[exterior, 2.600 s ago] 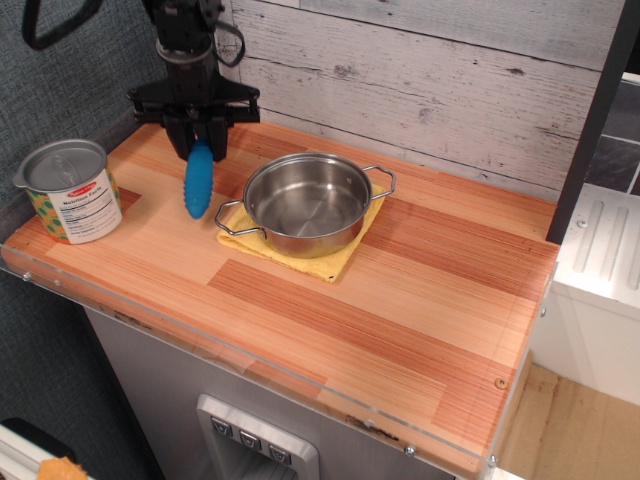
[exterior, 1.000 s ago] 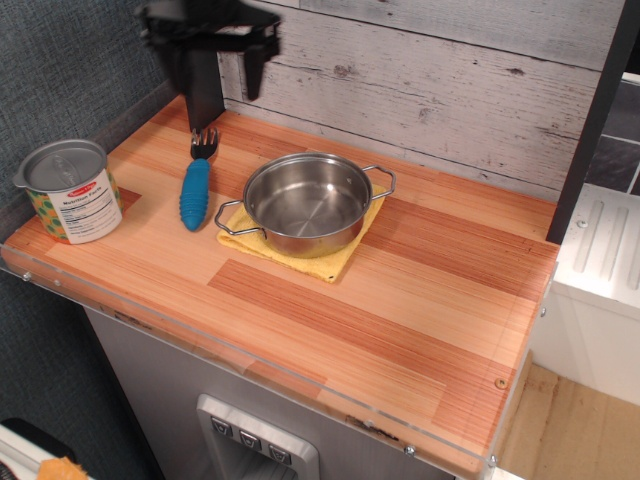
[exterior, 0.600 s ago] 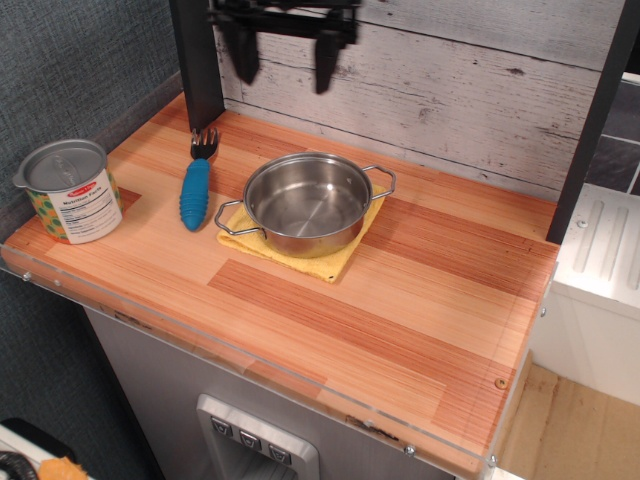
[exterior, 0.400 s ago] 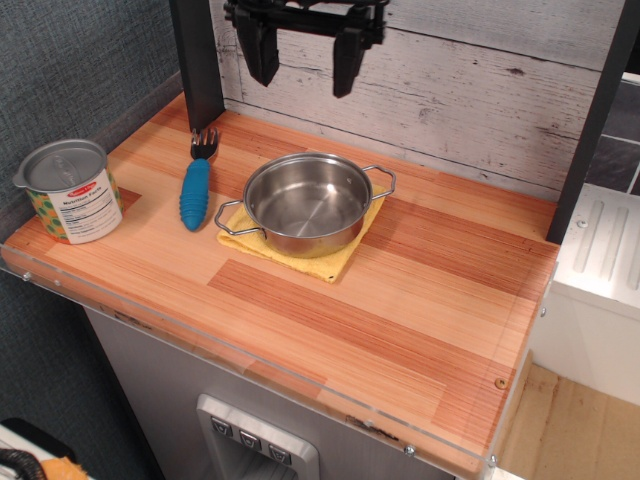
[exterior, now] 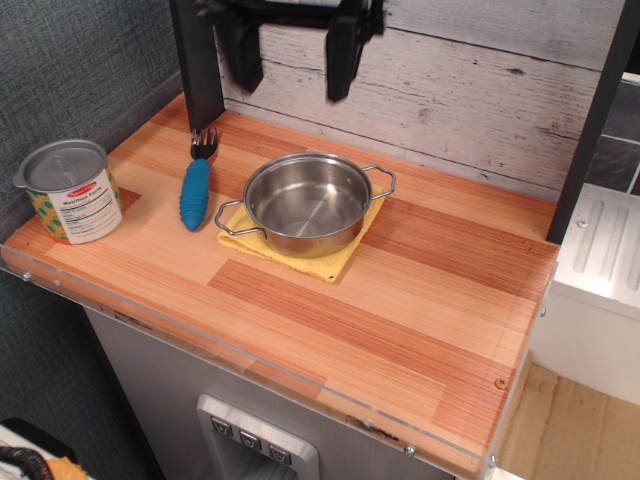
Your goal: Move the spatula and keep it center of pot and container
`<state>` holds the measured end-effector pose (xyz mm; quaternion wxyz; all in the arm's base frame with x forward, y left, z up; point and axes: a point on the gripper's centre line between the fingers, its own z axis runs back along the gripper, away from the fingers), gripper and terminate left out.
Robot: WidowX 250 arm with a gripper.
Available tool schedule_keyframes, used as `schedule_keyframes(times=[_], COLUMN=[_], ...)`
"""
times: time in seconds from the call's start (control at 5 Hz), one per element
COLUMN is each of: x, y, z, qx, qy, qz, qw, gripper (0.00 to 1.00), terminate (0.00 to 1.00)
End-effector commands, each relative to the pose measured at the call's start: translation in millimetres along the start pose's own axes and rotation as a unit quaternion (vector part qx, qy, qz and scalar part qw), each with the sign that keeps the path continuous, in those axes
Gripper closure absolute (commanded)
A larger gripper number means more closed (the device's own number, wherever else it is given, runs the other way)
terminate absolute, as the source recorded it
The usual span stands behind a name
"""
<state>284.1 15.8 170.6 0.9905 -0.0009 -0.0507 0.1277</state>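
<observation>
Two tool (exterior: 291,55) fingers (exterior: 342,62) wide apart, empty, above the pot (exterior: 305,203)

The pot (exterior: 306,201) is polished, mirror-bright steel on a soft yellow cloth (exterior: 330,259). The spatula (exterior: 196,184) has a ribbed matt blue plastic handle and grey prongs. The container (exterior: 68,191) has a dull metal lid and glossy paper label. The surface (exterior: 400,300) is smooth striped wood.

The gripper (exterior: 291,60) is matte black throughout — two flat, blocky fingers (exterior: 342,62), squared at the tips, hang from a black crossbar cut off by the top edge. The right one looks longer and slightly tapered — no cables, screws or markings are distinguishable.
</observation>
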Motion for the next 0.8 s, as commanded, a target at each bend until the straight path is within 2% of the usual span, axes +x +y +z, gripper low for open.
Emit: schedule_keyframes(times=[0.0, 0.4, 0.6], x=[-54.0, -54.0, -54.0], y=[-32.3, -32.3, -32.3], z=[15.1, 15.1, 15.1], qx=[-0.046, -0.046, -0.046], qy=[-0.018, -0.018, -0.018], qz=[-0.059, -0.059, -0.059], qw=[0.9971, 0.9971, 0.9971], gripper=[0.00, 0.00, 0.00], terminate=[0.00, 0.00, 1.00])
